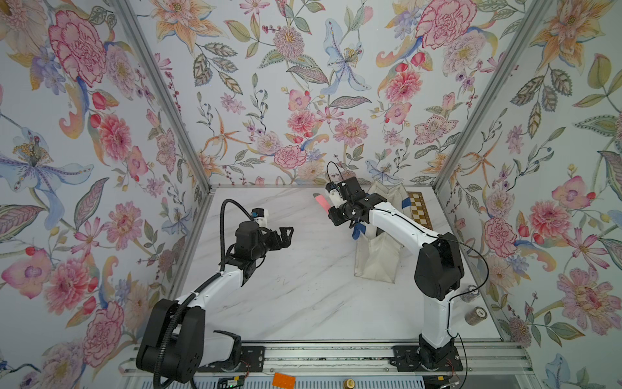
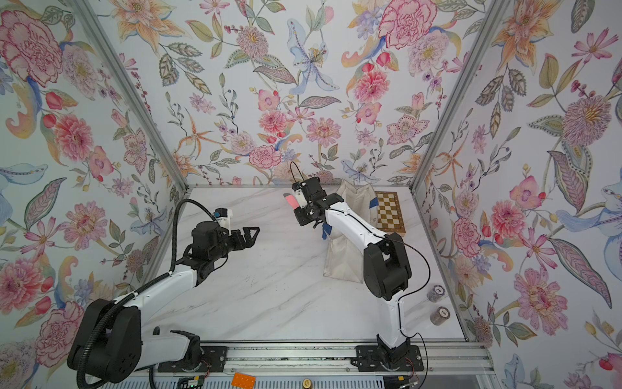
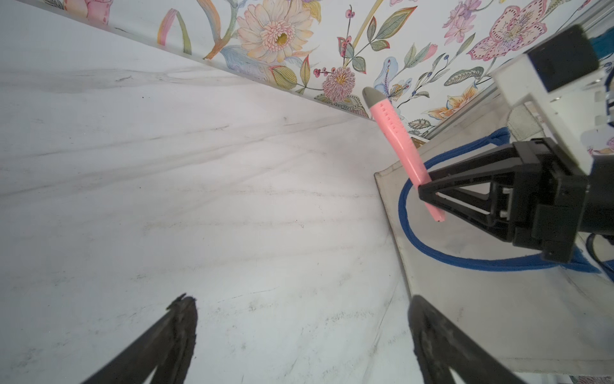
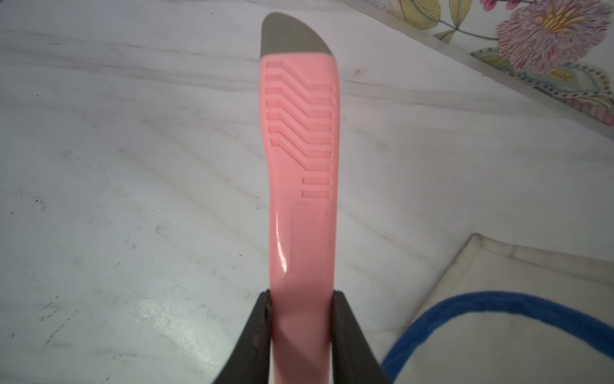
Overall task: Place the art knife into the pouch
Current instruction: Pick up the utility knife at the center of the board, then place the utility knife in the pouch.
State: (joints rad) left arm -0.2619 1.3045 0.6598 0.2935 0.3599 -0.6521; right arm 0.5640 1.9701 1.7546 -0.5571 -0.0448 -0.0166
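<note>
A white marble-patterned tabletop (image 1: 303, 289) fills the lower middle of both top views, closed in by floral wallpaper walls (image 1: 303, 84). At the upper right of the tabletop lies a wooden chequered board (image 2: 389, 212), flat. Lower right, near the side wall, two small cylinders (image 2: 440, 315) (image 2: 436, 292) sit just beside each other. At the bottom edge, an orange block (image 1: 283, 380) rests below the metal rail (image 1: 319, 353).

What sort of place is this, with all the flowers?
Probably a robot test booth, not a home: flowery panels in a metal frame, and two robot arms bolted to a rail beside a marble-look table.
</note>
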